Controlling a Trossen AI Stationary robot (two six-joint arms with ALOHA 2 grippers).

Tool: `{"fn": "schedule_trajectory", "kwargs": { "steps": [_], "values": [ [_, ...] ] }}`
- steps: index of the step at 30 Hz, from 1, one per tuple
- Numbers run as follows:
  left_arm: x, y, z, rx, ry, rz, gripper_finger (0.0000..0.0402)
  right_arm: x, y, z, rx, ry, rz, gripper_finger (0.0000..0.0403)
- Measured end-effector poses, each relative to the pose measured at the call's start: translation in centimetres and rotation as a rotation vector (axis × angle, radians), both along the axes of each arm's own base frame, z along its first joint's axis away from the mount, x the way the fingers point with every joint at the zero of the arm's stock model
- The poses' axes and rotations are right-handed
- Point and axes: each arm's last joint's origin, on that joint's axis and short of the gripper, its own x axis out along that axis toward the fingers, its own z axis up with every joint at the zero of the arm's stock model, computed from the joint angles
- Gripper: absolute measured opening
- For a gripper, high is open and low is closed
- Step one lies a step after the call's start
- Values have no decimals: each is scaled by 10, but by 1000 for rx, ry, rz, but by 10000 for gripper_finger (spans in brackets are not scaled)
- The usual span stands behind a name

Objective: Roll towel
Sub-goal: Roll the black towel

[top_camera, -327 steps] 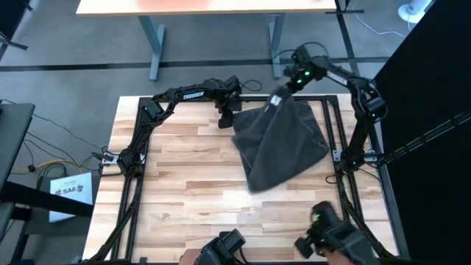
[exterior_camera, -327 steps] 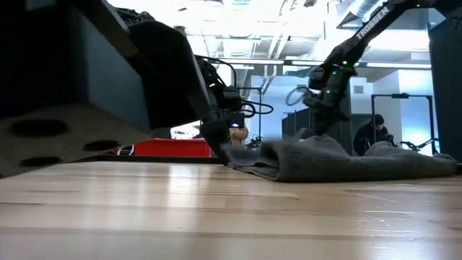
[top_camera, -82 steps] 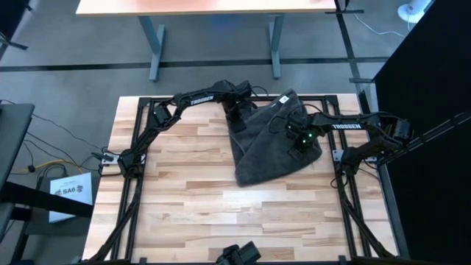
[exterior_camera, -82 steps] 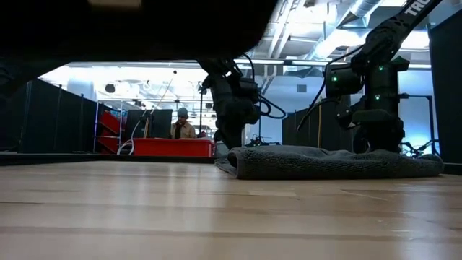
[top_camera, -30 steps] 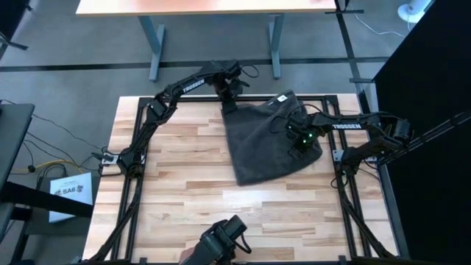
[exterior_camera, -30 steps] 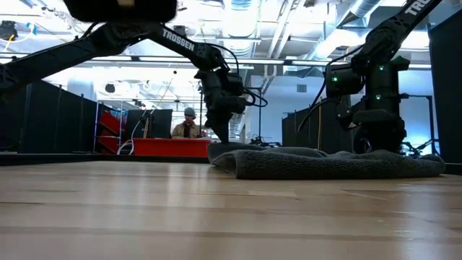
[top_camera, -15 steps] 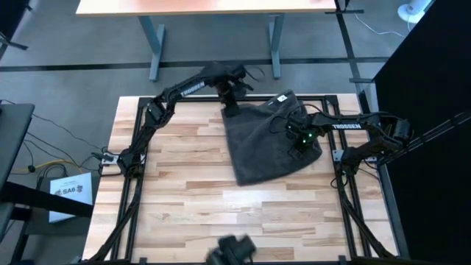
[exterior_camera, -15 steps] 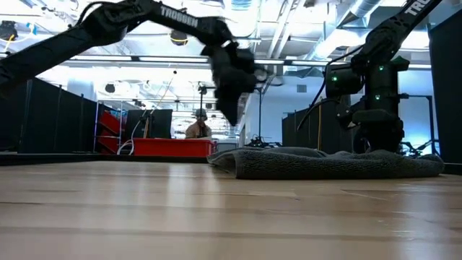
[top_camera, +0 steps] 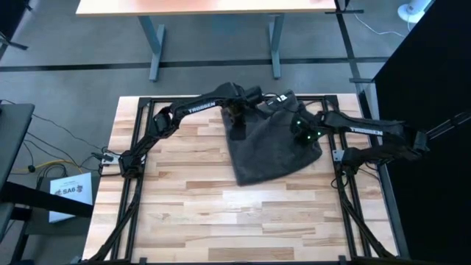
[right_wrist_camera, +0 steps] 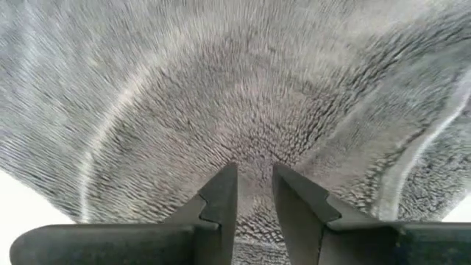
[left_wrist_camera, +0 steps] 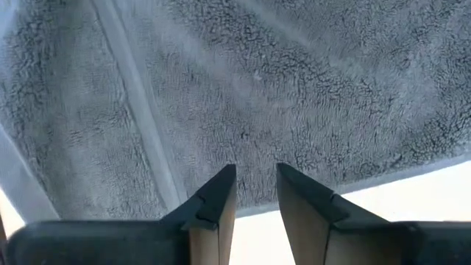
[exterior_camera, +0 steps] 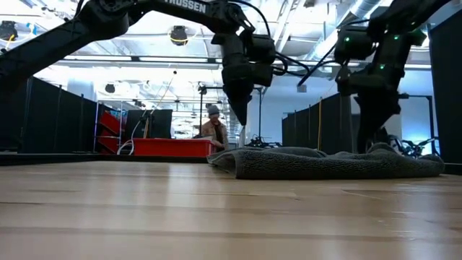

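The dark grey towel (top_camera: 268, 151) lies spread flat on the far right part of the wooden table (top_camera: 184, 191), its white tag (top_camera: 282, 98) at the far edge. My left gripper (top_camera: 238, 131) hangs open a little above the towel's far left part (left_wrist_camera: 294, 88), pointing down with nothing between its fingers (left_wrist_camera: 255, 171). In the low view it (exterior_camera: 238, 119) is clear of the cloth (exterior_camera: 325, 162). My right gripper (top_camera: 300, 138) stands over the towel's right part (right_wrist_camera: 221, 73), fingers slightly apart (right_wrist_camera: 254, 168), tips close to the cloth (exterior_camera: 368, 141). My right gripper points down at the towel's right part (right_wrist_camera: 254, 132). Its own body hides the fingertips in the high view, and I cannot tell whether they touch the cloth. The towel lies flat below it, with no part lifted.
Black frame rails (top_camera: 184, 98) run along the table's far, left and right edges. Bare wood is free to the left and near side (top_camera: 191, 213). Beyond the far edge stand a desk (top_camera: 213, 7), a red box (exterior_camera: 170, 148) and a person (exterior_camera: 214, 130).
My left gripper has risen off the towel's far left corner and moved right and nearer, over the cloth; the corner stays lying on the table. My right gripper has let go of the cloth and moved over the towel's right part. The towel's outline has changed.
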Motion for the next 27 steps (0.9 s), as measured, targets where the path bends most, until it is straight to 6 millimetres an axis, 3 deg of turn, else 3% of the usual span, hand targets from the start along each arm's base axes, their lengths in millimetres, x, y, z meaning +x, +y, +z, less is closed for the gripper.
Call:
{"fn": "schedule_trajectory", "kwargs": {
  "steps": [8, 15, 19, 27],
  "values": [
    [1, 0, 0, -55, -24, 10, 83, -5, 3, 3, 51, -15, 10, 132],
    [8, -17, -1, -63, -39, -23, 83, -8, 15, 3, 65, 48, 116, 199],
    [13, -27, -21, -70, -5, -1, 83, -5, 20, 0, 77, 65, 135, 206],
    [11, -63, -82, -116, 131, -17, 83, 0, 27, -15, 130, 143, 95, 198]
  ]
}}
